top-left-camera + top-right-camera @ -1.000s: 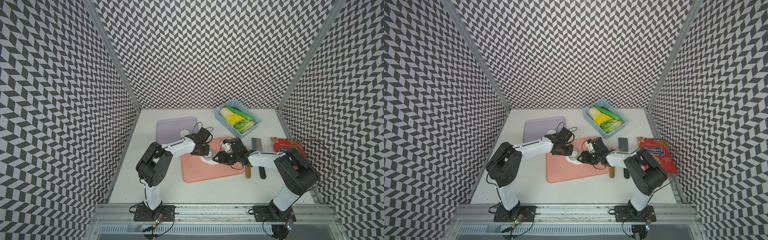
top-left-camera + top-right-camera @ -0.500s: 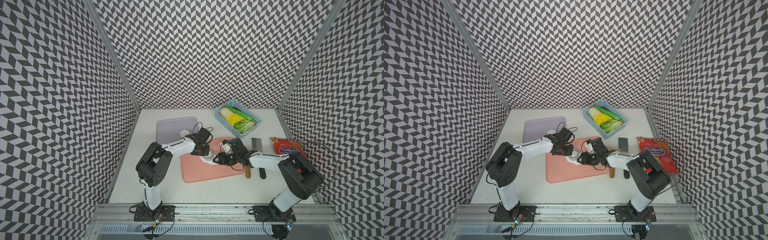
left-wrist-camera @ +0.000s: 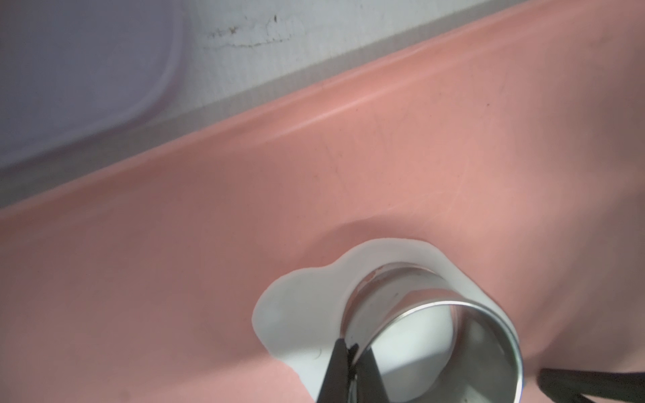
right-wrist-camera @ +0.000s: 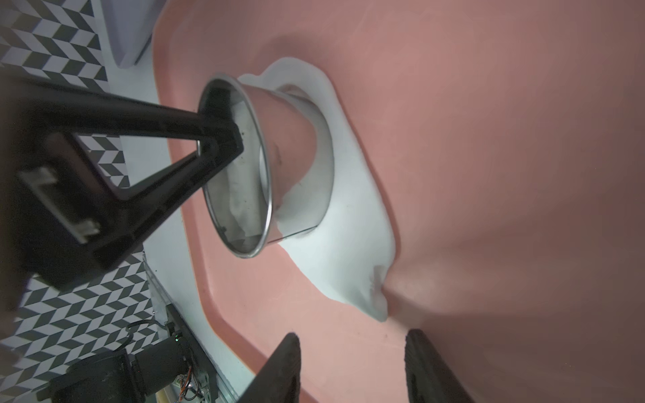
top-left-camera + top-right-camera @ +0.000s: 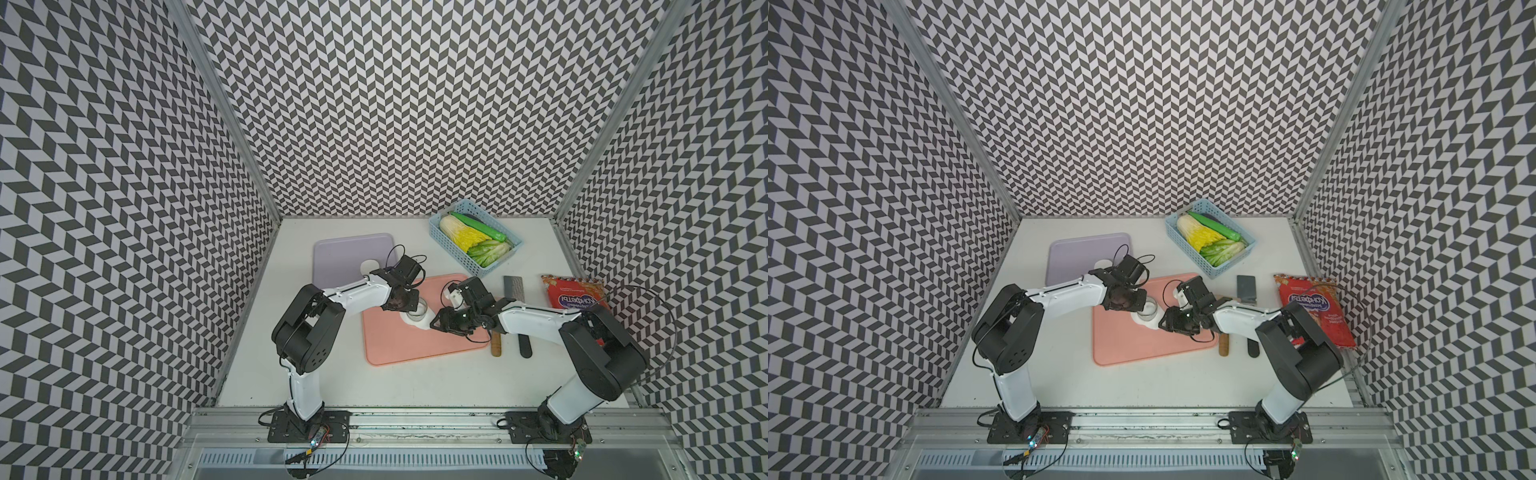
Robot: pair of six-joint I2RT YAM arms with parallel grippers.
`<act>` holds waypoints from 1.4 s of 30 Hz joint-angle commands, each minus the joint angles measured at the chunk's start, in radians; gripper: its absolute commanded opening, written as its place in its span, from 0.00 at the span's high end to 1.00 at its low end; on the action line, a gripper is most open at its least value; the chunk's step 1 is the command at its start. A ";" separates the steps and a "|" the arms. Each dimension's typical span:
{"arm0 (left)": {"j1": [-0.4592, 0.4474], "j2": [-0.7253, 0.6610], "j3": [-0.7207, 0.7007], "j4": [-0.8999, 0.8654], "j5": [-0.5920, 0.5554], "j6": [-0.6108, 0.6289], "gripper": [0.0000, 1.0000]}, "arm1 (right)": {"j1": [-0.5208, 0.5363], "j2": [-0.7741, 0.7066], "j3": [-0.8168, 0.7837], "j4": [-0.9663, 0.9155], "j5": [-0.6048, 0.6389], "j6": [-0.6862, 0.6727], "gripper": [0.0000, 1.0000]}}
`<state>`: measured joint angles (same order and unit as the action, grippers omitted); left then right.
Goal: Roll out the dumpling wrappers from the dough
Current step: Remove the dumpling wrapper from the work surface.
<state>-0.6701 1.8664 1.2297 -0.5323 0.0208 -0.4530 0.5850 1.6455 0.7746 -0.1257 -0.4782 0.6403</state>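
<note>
Dough (image 4: 356, 244), a soft white sheet pressed flat with a blobby outline, lies near the middle of the salmon-pink plastic cutting board (image 5: 415, 349). A shiny round metal ring cup (image 4: 289, 139) stands sunk into it, and most of the free sheet spreads from the cup toward 4 o'clock. The left gripper (image 4: 223, 139) is clamped on the cup's upper rim, one black finger inside the wall and one outside. The right gripper (image 4: 352, 335) has its fingers apart with nothing between them, just short of the sheet's pointed corner, at about 3 o'clock of the cup.

This looks like the cutting of a disc. It will likely go best if the cup is pressed straight down with its rim level, so the edge bites all the way round, then given a slight twist before lifting. The free pincer would do well to pin that corner, since such soft dough probably clings to the metal and stretches.

One thin round white dumpling wrapper (image 5: 369, 266) sits on the flat lilac plastic tray (image 5: 345, 249) at 10 o'clock of the board, partly covered by the left arm.

Reflections hide the cup's inside, so I cannot tell whether the disc is cut through. In both top views the arms cover only the edges of the sheet. Whether the right fingertips touch the board is unclear.
</note>
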 commanded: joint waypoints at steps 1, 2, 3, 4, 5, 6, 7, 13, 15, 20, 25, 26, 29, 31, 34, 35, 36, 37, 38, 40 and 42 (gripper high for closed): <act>-0.017 0.026 -0.008 -0.028 0.030 0.013 1.00 | 0.021 0.054 -0.006 0.021 -0.012 0.026 0.49; -0.017 0.028 -0.006 -0.028 0.032 0.013 1.00 | 0.023 0.059 -0.010 0.040 -0.017 0.033 0.49; -0.016 0.030 -0.007 -0.028 0.033 0.013 1.00 | 0.024 0.065 -0.019 0.069 -0.024 0.045 0.49; -0.017 0.030 -0.007 -0.028 0.033 0.013 1.00 | 0.024 0.068 -0.028 0.100 -0.032 0.057 0.49; -0.017 0.031 -0.006 -0.028 0.034 0.011 1.00 | 0.024 0.069 -0.034 0.124 -0.038 0.065 0.49; -0.017 0.031 -0.007 -0.028 0.034 0.011 1.00 | 0.024 0.069 -0.042 0.153 -0.048 0.073 0.50; -0.017 0.031 -0.007 -0.028 0.034 0.011 1.00 | 0.024 0.066 -0.049 0.182 -0.061 0.078 0.50; -0.017 0.031 -0.008 -0.028 0.032 0.013 1.00 | 0.024 -0.019 -0.099 0.331 -0.082 0.069 0.51; -0.017 0.033 -0.009 -0.028 0.033 0.013 1.00 | 0.024 -0.045 -0.120 0.379 -0.077 0.065 0.51; -0.017 0.033 -0.010 -0.024 0.035 0.010 1.00 | 0.024 -0.071 -0.153 0.468 -0.086 0.059 0.51; -0.017 0.033 -0.012 -0.026 0.032 0.011 1.00 | 0.022 -0.088 -0.141 0.419 -0.047 0.053 0.51; -0.017 0.031 -0.013 -0.025 0.032 0.013 1.00 | 0.021 -0.100 -0.141 0.397 -0.028 0.050 0.50; -0.017 0.033 -0.013 -0.026 0.030 0.016 1.00 | 0.016 -0.127 -0.116 0.287 0.045 0.025 0.48; -0.017 0.034 -0.012 -0.024 0.031 0.016 1.00 | 0.009 -0.117 -0.089 0.210 0.080 0.011 0.47; -0.017 0.036 -0.009 -0.023 0.034 0.015 1.00 | 0.008 -0.082 -0.064 0.154 0.120 -0.001 0.47; -0.017 0.036 -0.009 -0.023 0.035 0.014 1.00 | 0.007 -0.065 -0.057 0.146 0.122 -0.003 0.47; -0.017 0.034 -0.010 -0.023 0.035 0.014 1.00 | 0.007 -0.047 -0.053 0.146 0.119 -0.002 0.47; -0.017 0.034 -0.012 -0.023 0.035 0.014 1.00 | 0.007 -0.030 -0.051 0.154 0.113 0.000 0.47; -0.017 0.034 -0.012 -0.023 0.035 0.014 1.00 | 0.007 -0.017 -0.051 0.156 0.115 0.002 0.47; -0.017 0.034 -0.013 -0.023 0.035 0.014 1.00 | 0.008 0.007 -0.052 0.170 0.117 0.002 0.47; -0.017 0.033 -0.014 -0.023 0.035 0.015 1.00 | 0.010 0.030 -0.053 0.183 0.100 0.001 0.47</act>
<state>-0.6701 1.8675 1.2297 -0.5320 0.0216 -0.4454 0.5926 1.6447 0.7158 0.0597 -0.3908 0.6540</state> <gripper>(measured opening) 0.067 0.529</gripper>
